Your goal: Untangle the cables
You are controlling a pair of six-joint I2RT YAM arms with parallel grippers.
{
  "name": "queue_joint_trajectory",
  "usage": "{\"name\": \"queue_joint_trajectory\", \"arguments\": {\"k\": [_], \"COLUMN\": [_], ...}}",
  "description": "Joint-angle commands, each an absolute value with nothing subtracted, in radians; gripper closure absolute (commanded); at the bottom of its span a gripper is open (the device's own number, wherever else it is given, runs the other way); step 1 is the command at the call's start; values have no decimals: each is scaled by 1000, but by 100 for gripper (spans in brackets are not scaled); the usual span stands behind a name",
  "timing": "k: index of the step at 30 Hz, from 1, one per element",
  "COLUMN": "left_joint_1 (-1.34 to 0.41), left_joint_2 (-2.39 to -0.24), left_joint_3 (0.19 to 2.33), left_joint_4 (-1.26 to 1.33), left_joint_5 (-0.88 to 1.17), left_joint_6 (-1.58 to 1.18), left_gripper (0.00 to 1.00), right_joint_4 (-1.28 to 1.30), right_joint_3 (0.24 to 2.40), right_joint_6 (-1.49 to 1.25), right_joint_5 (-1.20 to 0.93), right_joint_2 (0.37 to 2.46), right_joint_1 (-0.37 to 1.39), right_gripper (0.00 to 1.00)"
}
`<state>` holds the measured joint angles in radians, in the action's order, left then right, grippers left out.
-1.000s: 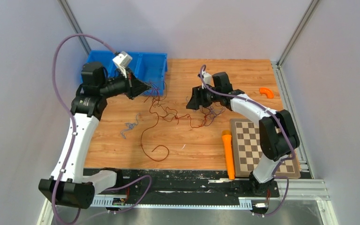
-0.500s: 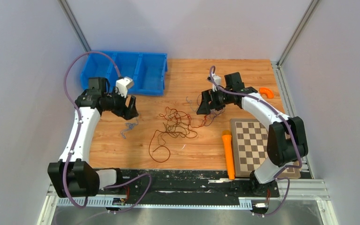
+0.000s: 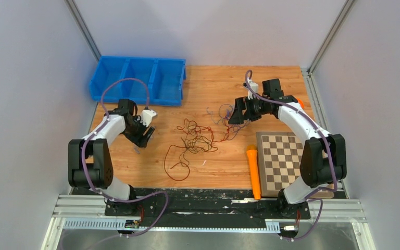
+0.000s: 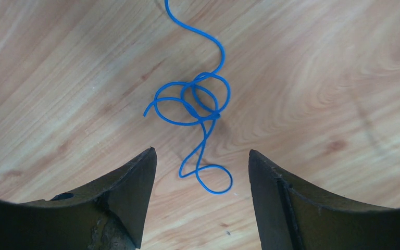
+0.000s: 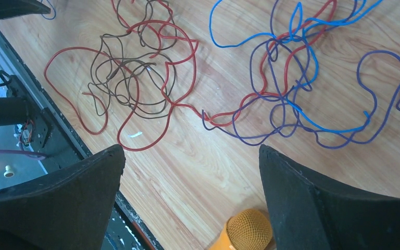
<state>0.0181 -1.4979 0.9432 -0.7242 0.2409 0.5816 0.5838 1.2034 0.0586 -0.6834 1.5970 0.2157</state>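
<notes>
The cables lie in two bunches on the wooden table. A red and dark tangle [image 3: 194, 138] sits mid-table, and thin blue and purple strands [image 3: 220, 112] trail toward the right arm. The right wrist view shows the red and dark tangle [image 5: 130, 78], a blue cable [image 5: 302, 41] and a purple cable [image 5: 271, 130] crossing one another. My right gripper [image 3: 238, 112] [image 5: 191, 148] hovers open above them, holding nothing. At the left, my left gripper [image 3: 146, 136] [image 4: 201, 151] is open, just above a small knotted blue cable [image 4: 198, 104] that lies loose on the wood.
A blue bin [image 3: 138, 80] with three compartments stands at the back left. A chessboard [image 3: 286, 156] lies at the near right, with an orange microphone [image 3: 253, 172] [image 5: 247, 229] along its left edge. An orange curved piece [image 3: 299, 102] peeks out behind the right arm.
The left arm swung back from the bin to the near left and its gripper opened. The stretched cables settled into a heap mid-table. The right gripper opened wider and drew off to the right.
</notes>
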Motion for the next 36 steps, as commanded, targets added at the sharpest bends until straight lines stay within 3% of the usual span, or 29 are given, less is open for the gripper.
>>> {"name": "queue_joint_trajectory", "arguments": {"k": [1, 7, 9, 11, 13, 19, 23, 30, 36], "left_joint_1": [-10, -29, -29, -29, -29, -45, -126, -264, -375], "left_joint_2": [-1552, -1626, -1626, -1554, -1461, -1170, -1019, -958, -981], "left_joint_3": [913, 944, 943, 943, 966, 1064, 1073, 1066, 1078], "left_joint_4": [-626, -664, -658, -664, -715, -824, -726, -463, -419], "left_joint_5": [128, 64, 47, 88, 208, 666, 866, 984, 969], "left_joint_6": [631, 647, 653, 651, 642, 545, 454, 246, 209], "left_gripper": [28, 36, 54, 88, 99, 100, 100, 100, 100], "right_joint_4": [598, 605, 608, 613, 614, 607, 579, 406, 319], "right_joint_3": [1224, 1233, 1236, 1238, 1239, 1305, 1401, 1475, 1493], "right_joint_6": [80, 86, 86, 91, 92, 21, -70, -281, -339], "right_joint_5": [-712, -717, -718, -737, -796, -1044, -1164, -1252, -1205], "right_joint_2": [1565, 1577, 1576, 1569, 1560, 1587, 1608, 1610, 1616], "right_joint_1": [204, 197, 194, 193, 192, 242, 326, 494, 605], "right_gripper": [2, 3, 3, 4, 5, 10, 9, 0, 4]}}
